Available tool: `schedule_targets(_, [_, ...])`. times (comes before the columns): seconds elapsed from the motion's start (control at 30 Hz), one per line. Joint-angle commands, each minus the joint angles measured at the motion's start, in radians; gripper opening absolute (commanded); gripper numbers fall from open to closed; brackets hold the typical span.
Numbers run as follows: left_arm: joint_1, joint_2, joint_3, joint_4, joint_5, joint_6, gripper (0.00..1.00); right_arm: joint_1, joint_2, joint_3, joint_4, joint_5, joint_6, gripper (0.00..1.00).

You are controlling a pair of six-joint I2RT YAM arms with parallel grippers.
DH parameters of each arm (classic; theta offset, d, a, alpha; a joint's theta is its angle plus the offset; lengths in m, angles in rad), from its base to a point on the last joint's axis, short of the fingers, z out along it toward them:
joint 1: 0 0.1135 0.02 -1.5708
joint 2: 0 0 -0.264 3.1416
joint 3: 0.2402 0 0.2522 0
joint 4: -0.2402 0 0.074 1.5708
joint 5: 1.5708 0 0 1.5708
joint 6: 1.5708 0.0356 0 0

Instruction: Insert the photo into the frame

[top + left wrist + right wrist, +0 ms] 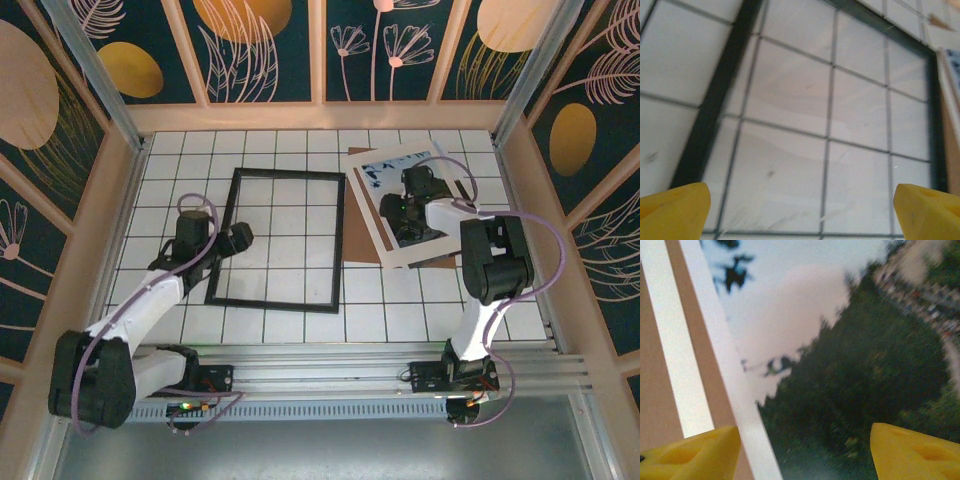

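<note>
The frame, thin and black, lies flat on the white gridded table left of centre; its left bar runs diagonally through the left wrist view. My left gripper hovers at the frame's left side, open, with bare table tiles inside the frame between its yellow fingertips. The photo lies face up to the right, on a brown cardboard board. My right gripper hangs just over the photo, open, its left fingertip beyond the photo's white border.
Brown cardboard shows beside the photo's edge. Wooden walls with patterned panels enclose the table on three sides. An aluminium rail runs along the near edge by the arm bases.
</note>
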Motion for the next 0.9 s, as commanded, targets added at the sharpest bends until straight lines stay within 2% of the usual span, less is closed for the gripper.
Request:
schedule_targets(0.0, [-0.03, 0.078, 0.076, 0.143, 0.121, -0.021, 0.93, 0.013, -0.057, -0.026, -0.038, -0.014, 0.031, 0.68])
schedule_targets(0.17, [-0.126, 0.224, 0.224, 0.158, 0.104, -0.006, 0.93, 0.07, -0.071, -0.051, -0.054, -0.065, 0.043, 0.64])
schedule_targets(0.5, [-0.205, 0.444, 0.413, 0.215, 0.151, -0.031, 0.93, 0.129, -0.043, -0.063, -0.08, -0.055, 0.063, 0.47])
schedule_targets(0.7, [-0.24, 0.506, 0.479, 0.203, 0.15, -0.027, 0.93, 0.159, 0.009, -0.021, -0.111, 0.009, 0.059, 0.41])
schedule_targets(0.87, [-0.252, 0.521, 0.496, 0.2, 0.146, -0.026, 0.93, 0.17, 0.04, -0.001, -0.093, -0.044, 0.073, 0.37])
